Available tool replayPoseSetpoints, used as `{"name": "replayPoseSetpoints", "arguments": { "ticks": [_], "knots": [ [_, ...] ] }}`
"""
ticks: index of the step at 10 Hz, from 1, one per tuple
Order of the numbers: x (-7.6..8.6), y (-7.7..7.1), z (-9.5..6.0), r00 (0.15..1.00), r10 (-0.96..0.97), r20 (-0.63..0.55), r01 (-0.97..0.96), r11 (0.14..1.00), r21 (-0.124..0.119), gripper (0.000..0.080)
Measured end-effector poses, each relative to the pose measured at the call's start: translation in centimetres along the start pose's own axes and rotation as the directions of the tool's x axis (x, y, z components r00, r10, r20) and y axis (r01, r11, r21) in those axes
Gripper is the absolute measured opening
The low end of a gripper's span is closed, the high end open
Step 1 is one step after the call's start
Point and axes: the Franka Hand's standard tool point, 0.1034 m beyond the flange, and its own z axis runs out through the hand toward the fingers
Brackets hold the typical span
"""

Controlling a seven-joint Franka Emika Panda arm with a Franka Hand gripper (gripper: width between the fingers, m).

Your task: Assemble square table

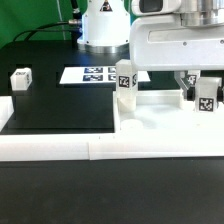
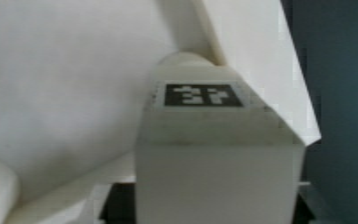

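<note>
The square table's thick white slab point(image 1: 160, 112) lies flat at the exterior view's right. One white tagged leg point(image 1: 125, 84) stands upright at the slab's left corner. A second tagged leg point(image 1: 205, 97) stands upright near the right corner, and my gripper point(image 1: 204, 88) comes down over it with a finger on each side. In the wrist view this leg point(image 2: 202, 120) fills the space between the dark fingers point(image 2: 119, 205), which lie flush against its sides. The slab point(image 2: 60, 90) shows pale behind it. A third leg point(image 1: 20, 78) lies apart on the black mat at the left.
The marker board point(image 1: 95, 73) lies flat in front of the robot base point(image 1: 103, 25). A low white border wall point(image 1: 55, 150) runs along the near edge of the black mat point(image 1: 55, 105) and meets the slab's area.
</note>
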Motion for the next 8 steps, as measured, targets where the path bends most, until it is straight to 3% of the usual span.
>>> {"name": "replayPoseSetpoints", "arguments": {
  "ticks": [3, 4, 6, 8],
  "knots": [
    [-0.16, 0.39, 0.11, 0.931, 0.364, 0.021, -0.363, 0.931, -0.031, 0.0290],
    [-0.28, 0.60, 0.12, 0.839, 0.544, 0.022, -0.543, 0.839, -0.044, 0.0290],
    [-0.74, 0.50, 0.16, 0.450, 0.889, 0.080, -0.888, 0.456, -0.066, 0.0291],
    [-1.01, 0.22, -0.08, 0.135, 0.989, 0.060, -0.985, 0.141, -0.096, 0.0291]
  ]
}}
